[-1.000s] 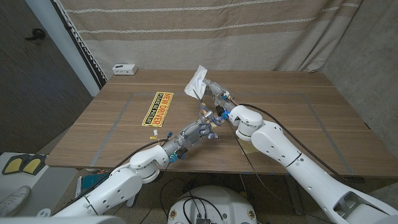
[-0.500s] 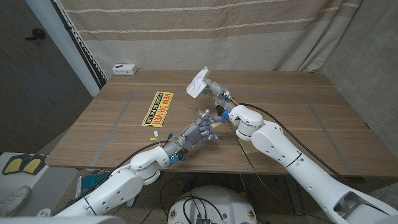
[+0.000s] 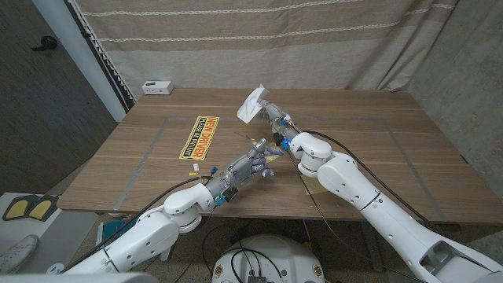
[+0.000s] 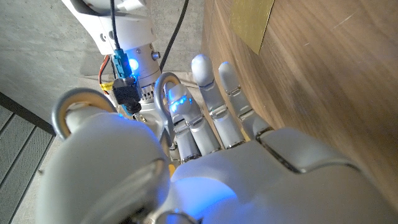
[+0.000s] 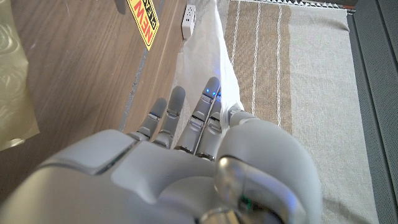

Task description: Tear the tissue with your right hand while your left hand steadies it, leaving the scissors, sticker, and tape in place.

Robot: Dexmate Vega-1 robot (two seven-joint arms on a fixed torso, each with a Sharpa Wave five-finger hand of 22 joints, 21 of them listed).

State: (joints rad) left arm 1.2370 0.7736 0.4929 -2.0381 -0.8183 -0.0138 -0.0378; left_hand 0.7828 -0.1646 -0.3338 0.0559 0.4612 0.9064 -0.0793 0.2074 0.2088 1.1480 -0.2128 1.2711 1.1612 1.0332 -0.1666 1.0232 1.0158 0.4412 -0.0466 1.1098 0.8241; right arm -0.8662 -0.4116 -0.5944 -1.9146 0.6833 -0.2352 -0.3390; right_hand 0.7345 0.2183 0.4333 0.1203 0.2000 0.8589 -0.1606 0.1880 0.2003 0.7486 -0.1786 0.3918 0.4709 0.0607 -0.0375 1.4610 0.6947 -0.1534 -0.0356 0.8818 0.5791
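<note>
A wooden table (image 3: 369, 141) with faint rectangular markings is seen. A yellow sticker (image 3: 197, 137) lettered in red lies flat on its left half. A small white box (image 3: 157, 87) sits at the far left corner. Small bits (image 3: 195, 167) lie just nearer than the sticker.

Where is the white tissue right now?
In the head view the tissue is held up by the right hand above the far middle of the table, right of the yellow sticker.

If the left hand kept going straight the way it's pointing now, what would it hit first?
Most likely the right arm: the left hand points toward it, fingers close by. Depth is unclear, so it might pass underneath.
</note>
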